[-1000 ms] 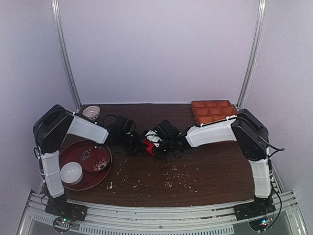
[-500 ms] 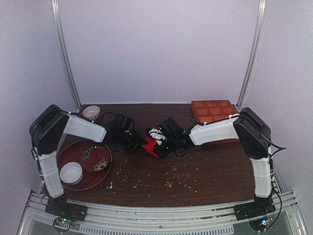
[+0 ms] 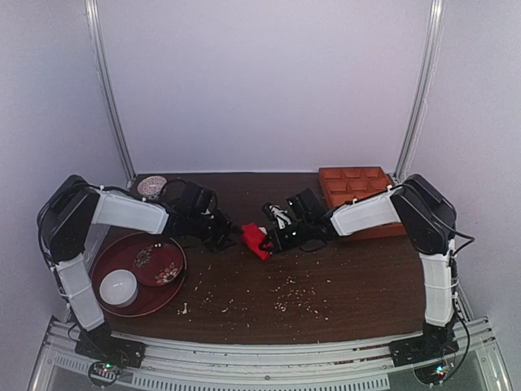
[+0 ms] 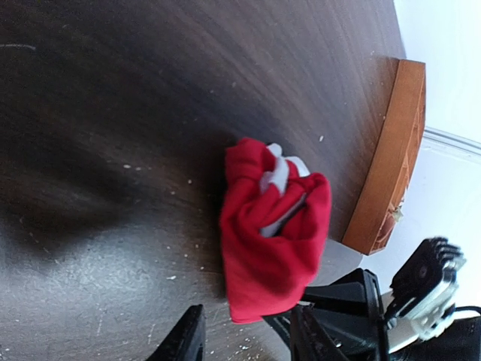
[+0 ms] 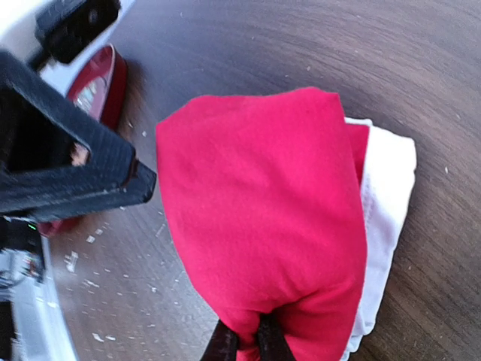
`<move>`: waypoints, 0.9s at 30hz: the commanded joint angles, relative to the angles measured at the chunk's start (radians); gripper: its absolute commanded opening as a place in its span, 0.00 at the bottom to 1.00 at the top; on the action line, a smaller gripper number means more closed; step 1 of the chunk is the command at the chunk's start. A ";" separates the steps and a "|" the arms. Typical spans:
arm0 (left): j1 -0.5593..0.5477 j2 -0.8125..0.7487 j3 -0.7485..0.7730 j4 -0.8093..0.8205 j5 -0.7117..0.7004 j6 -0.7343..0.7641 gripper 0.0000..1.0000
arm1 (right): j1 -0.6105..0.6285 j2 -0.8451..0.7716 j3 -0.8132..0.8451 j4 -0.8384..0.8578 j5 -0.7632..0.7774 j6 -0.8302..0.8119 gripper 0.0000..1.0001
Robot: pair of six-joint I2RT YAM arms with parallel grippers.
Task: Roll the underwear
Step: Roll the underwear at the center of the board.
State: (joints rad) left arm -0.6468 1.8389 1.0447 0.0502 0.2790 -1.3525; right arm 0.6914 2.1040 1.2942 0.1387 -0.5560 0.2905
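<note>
The underwear (image 3: 255,239) is a bunched, bright red bundle with white trim, at the middle of the dark table. My right gripper (image 3: 272,237) reaches it from the right. In the right wrist view, the right gripper (image 5: 245,343) is shut on a pinch of the red underwear (image 5: 263,210), with the white waistband (image 5: 387,203) on the far side. My left gripper (image 3: 230,239) is just left of the bundle. In the left wrist view, the left gripper (image 4: 248,342) stands open. The lower edge of the underwear (image 4: 274,233) hangs between its fingers (image 4: 188,342) without being held.
A red tray (image 3: 175,285) at the front left holds a white bowl (image 3: 119,287) and a small dish. A small patterned bowl (image 3: 151,186) sits at the back left. An orange compartment tray (image 3: 354,186) stands at the back right. Crumbs (image 3: 293,293) lie scattered across the table's front.
The left gripper has opened, let go of the underwear and drawn back left. The right gripper has shut on the red fabric and carried it slightly right.
</note>
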 commanded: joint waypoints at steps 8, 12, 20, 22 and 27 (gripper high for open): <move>-0.001 0.000 -0.029 0.068 -0.004 -0.009 0.40 | -0.051 0.042 -0.122 0.333 -0.177 0.354 0.05; -0.016 0.030 -0.031 0.128 -0.007 -0.018 0.42 | -0.058 0.063 -0.134 0.402 -0.208 0.426 0.05; -0.036 0.113 -0.012 0.250 0.022 -0.018 0.47 | -0.058 0.047 -0.138 0.364 -0.208 0.397 0.05; -0.039 0.131 -0.004 0.255 0.029 -0.020 0.47 | -0.057 0.040 -0.140 0.350 -0.206 0.386 0.05; -0.045 0.149 0.000 0.298 0.022 -0.018 0.47 | -0.058 0.035 -0.140 0.330 -0.206 0.370 0.05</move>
State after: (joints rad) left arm -0.6800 1.9652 1.0229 0.2661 0.2935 -1.3731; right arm 0.6353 2.1433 1.1660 0.5045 -0.7448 0.6796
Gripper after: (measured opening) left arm 0.472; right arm 0.050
